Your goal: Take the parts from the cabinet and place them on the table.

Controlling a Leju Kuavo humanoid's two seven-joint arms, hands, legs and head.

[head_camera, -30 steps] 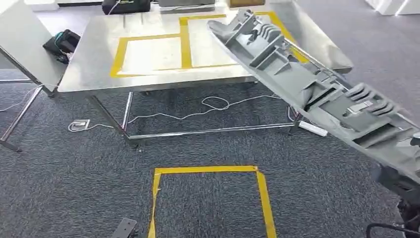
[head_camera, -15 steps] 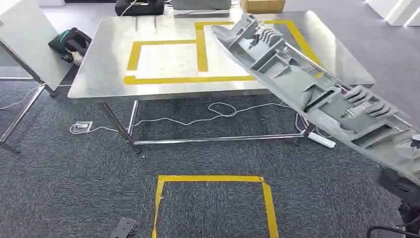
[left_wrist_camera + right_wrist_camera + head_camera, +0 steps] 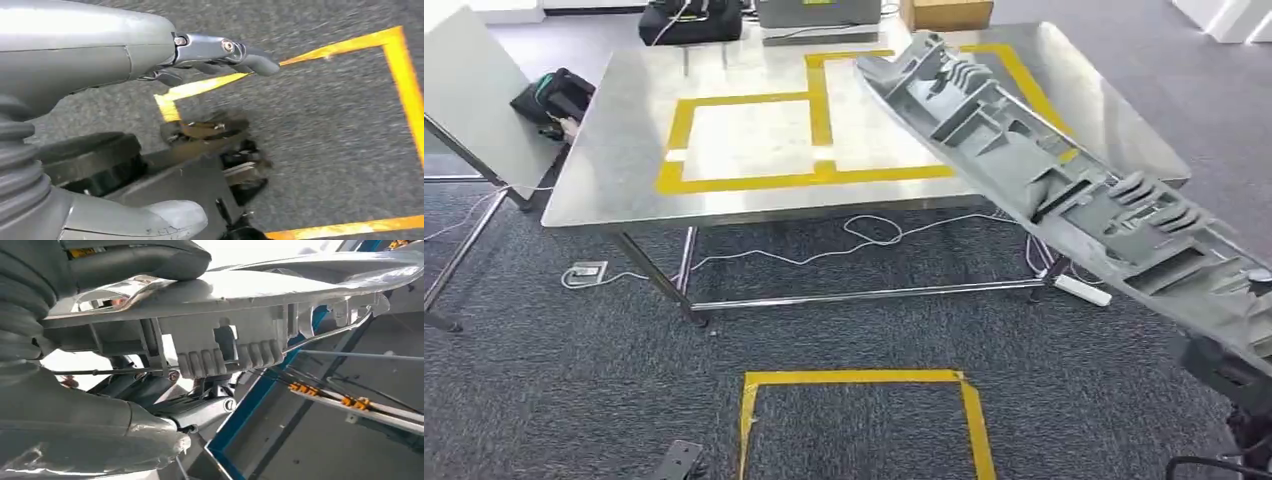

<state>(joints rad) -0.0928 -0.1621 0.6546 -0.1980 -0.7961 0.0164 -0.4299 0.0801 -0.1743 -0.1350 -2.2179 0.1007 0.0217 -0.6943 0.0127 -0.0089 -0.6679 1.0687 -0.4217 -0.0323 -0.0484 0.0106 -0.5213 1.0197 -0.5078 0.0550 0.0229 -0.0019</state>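
A long grey ribbed plastic part (image 3: pixel 1044 180) slants across the right of the head view, its far end over the steel table (image 3: pixel 614 160). Yellow tape frames (image 3: pixel 819 100) mark the tabletop. In the right wrist view my right hand (image 3: pixel 85 410) grips this part (image 3: pixel 225 295), thumb on one face and fingers under the other. My left hand (image 3: pixel 105 55) hangs over the grey carpet with its fingers apart and nothing in it.
A yellow tape square (image 3: pixel 854 378) marks the carpet before the table. White cables (image 3: pixel 864 215) and a power strip (image 3: pixel 1084 290) lie under it. A second table (image 3: pixel 474 90) and a black bag (image 3: pixel 554 95) stand at the left. A black case (image 3: pixel 689 20) and a cardboard box (image 3: pixel 944 12) are behind.
The whole picture has shifted: the camera has come closer to the table, which now sits lower in the picture. The grey part stays in my right hand.
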